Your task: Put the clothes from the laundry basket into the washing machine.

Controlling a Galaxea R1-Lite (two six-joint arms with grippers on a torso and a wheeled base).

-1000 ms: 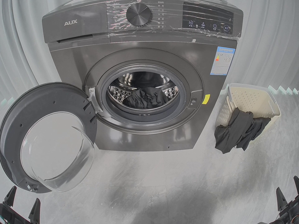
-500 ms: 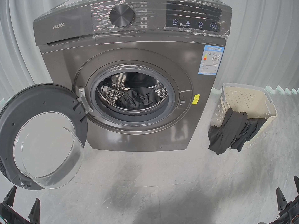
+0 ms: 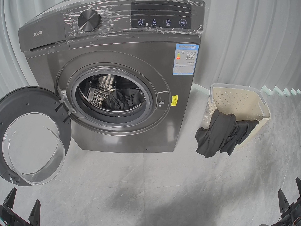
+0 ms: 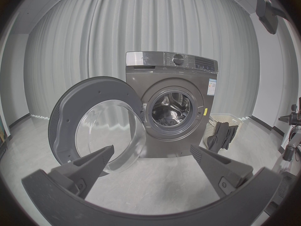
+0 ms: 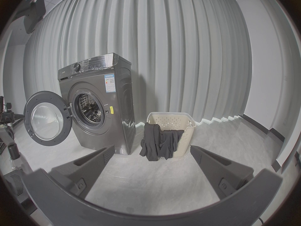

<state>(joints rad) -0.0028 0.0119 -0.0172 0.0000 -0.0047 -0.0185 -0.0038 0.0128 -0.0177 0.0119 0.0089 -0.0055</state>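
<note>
Viewpoint has swung toward the laundry basket (image 3: 233,86); the washing machine (image 3: 125,47) itself has not moved. Dark garment (image 3: 224,132) hangs over the basket's front rim, drum garment (image 3: 122,99) is already loaded. Left gripper (image 4: 151,146) and right gripper (image 5: 152,146) are spread and empty. Next fetch looks imminent.

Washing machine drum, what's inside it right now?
A crumpled dark garment lies at the bottom of the drum, whose perforated metal wall shows above it. Whether anything lies beneath the garment cannot be seen, because the cloth covers it.

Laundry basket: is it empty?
No, dark clothes hang over the front rim of the laundry basket.
</note>
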